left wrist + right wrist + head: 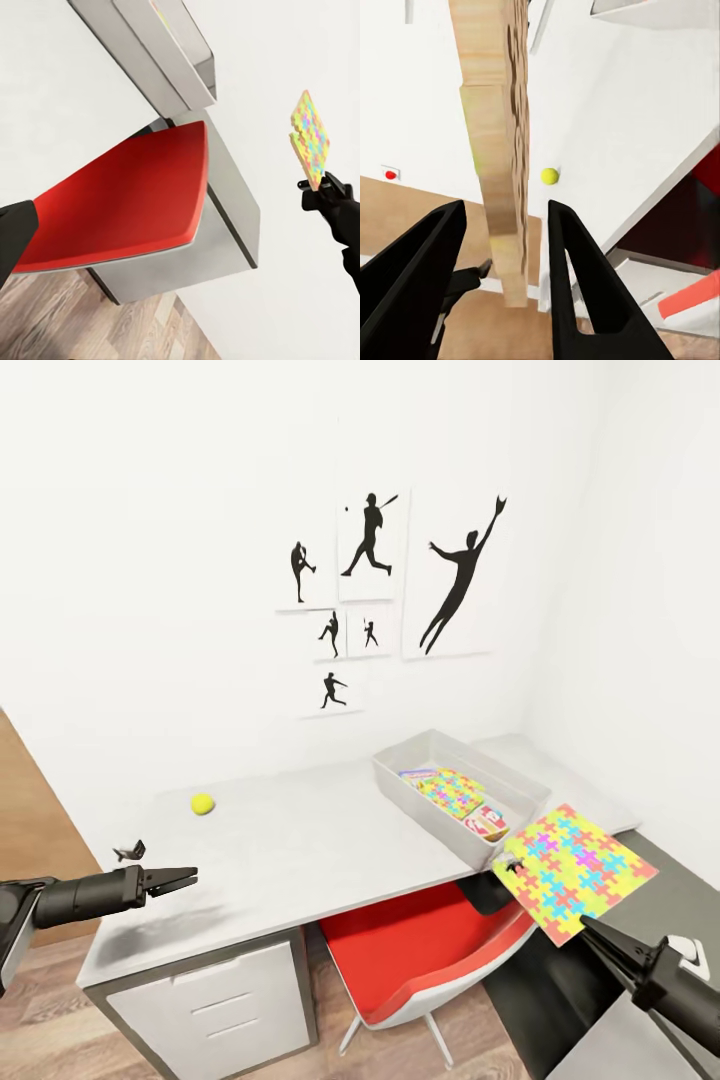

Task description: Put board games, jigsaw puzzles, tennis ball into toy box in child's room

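Head view: the light grey worktop (pixel 300 840) runs under a white wall hung with black silhouette pictures (pixel 390 585), and the toy box (pixel 455 792) sits on it toward 3 o'clock, already holding one jigsaw puzzle (pixel 450 790) and a red-and-white board game (pixel 488 820) at its near end. The tennis ball (pixel 203 803) lies on the open worktop at about 9 o'clock from the toy box, well apart from it. The right gripper (pixel 522 867) holds a second jigsaw puzzle (pixel 575 870) by its near corner, tilted, at roughly 5 o'clock from the toy box and just beside its near end. In the right wrist view the fingers (pixel 577 270) stand on either side of the puzzle's brown edge. The left gripper (pixel 180 878) hangs over the worktop's front edge at 8 o'clock, its fingers wide open with nothing between them. A red chair (pixel 430 950) stands tucked under the worktop.
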{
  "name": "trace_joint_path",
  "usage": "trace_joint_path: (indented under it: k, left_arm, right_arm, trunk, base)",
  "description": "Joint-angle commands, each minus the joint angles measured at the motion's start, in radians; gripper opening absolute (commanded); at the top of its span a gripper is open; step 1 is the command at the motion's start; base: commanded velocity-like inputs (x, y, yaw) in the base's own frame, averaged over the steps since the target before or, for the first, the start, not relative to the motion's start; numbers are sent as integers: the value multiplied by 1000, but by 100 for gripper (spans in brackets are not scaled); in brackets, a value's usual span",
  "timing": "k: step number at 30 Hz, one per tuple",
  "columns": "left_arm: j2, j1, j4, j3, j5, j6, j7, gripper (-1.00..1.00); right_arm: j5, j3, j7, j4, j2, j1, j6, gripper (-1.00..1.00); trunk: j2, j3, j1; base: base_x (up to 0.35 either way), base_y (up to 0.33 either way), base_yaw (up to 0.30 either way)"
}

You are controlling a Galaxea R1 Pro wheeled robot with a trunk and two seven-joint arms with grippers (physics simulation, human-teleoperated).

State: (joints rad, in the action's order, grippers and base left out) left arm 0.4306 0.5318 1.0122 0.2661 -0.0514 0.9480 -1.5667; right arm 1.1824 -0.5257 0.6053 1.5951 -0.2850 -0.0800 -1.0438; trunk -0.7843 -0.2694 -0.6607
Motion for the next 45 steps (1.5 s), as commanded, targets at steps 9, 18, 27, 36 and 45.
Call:
trace_joint_path:
  k: [9,18,27,36,45]
  left_arm:
    - [-1,0,9,-1,1,11,-4,100]
    - [-3,0,11,-1,1,11,-4,100]
    - [-3,0,11,-1,1,11,-4,100]
    - [1,0,11,1,1,12,-4,100]
    - [3,0,11,7,1,15,-4,100]
  right_arm:
    - [-4,4,-45,2,-2,1,-3,-100]
    - [-3,5,-91,3,-15,12,-3,-100]
    - [16,220,-339,-168,-114,505,-3,-100]
    - [15,425,-464,-640,-106,905,-3,-100]
    - [17,434,-723,-749,-22,1027,-3,-100]
  trunk:
    - [62,27,34]
    - [125,55,69]
    - [188,84,103]
    - [251,112,138]
    - [314,140,172]
  base:
    - [0,0,0]
    - [0,0,0]
    - [0,0,0]
    - [0,0,0]
    - [0,0,0]
